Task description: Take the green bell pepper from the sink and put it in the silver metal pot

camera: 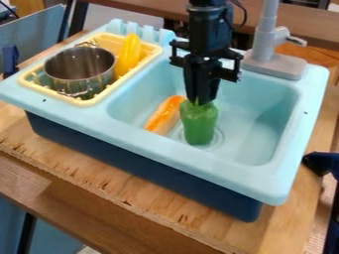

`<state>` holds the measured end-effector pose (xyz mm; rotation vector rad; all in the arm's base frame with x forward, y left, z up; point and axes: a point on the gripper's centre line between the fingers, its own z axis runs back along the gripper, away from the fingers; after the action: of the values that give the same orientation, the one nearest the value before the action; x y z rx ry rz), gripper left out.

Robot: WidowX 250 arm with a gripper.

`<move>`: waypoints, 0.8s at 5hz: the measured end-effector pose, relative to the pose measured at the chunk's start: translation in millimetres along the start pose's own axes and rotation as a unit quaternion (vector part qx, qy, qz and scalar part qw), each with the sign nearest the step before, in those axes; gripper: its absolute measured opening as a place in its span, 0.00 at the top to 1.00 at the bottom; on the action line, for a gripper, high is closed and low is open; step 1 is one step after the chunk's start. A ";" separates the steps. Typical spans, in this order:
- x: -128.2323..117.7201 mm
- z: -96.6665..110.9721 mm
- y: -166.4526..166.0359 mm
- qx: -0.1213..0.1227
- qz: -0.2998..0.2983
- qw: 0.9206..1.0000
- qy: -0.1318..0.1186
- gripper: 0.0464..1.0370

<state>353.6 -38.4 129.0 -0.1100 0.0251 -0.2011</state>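
One light blue toy sink (198, 162) sets the main limit here: its basin walls are high, so a low sideways movement could knock the load against a rim. The grey faucet (267, 34) rises beside the arm, and a swing toward it may cause a collision. On the other side, the yellow rack (79, 102) carries a metal pot (79, 72), which a careless pass could tip. The black gripper (201, 100) appears clamped on the green pepper (198, 124), which is upright inside the basin, near the drain. Because the hold is only at its narrow top, the pepper could rotate or slip out. Smaller still, the orange piece (164, 116) lies just beside it, so a swinging lower end might push this piece away.
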 end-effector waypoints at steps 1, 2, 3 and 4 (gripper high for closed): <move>-4.0 -1.8 -1.3 -0.001 -0.002 1.000 0.011 0.96; -13.9 11.1 -3.2 0.008 -0.005 1.000 0.027 0.96; -15.6 65.5 6.9 0.039 0.001 0.999 -0.020 0.96; -29.9 127.2 32.9 0.094 0.061 0.994 -0.020 0.96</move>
<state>335.4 13.2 252.1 0.0747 -0.0268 -0.0780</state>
